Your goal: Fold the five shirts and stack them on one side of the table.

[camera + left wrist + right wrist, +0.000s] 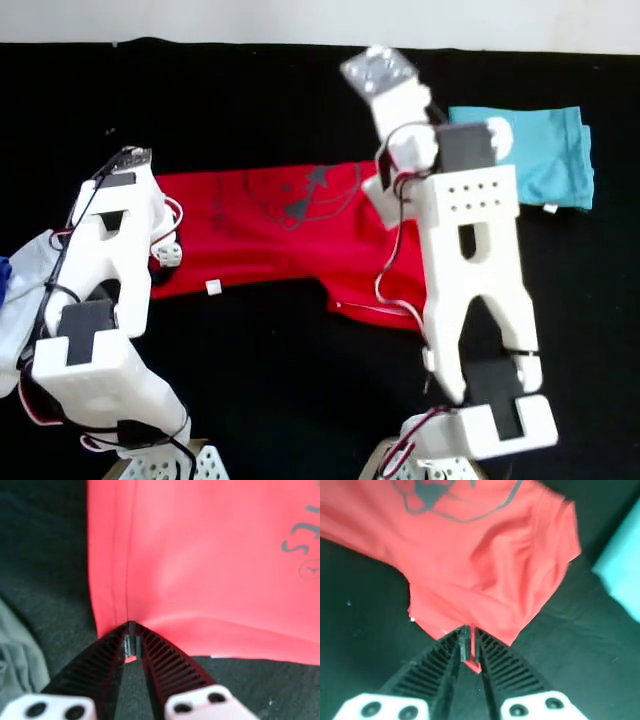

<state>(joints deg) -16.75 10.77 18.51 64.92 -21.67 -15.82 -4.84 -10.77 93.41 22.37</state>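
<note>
One red shirt (270,225) lies spread across the middle of the table (260,390). The left gripper (131,641) is pinched tight on its edge towards the table's left side. The right gripper (469,647) is shut and empty above the shirt towards the right. One folded teal shirt (545,150) sits near the far right corner, and one pale grey garment (25,290) lies at the left edge.

Grey shirt (25,260) — cut by frame edge

Blk table (260,390), red shirt (265,240), teal shirt (550,150)
</note>
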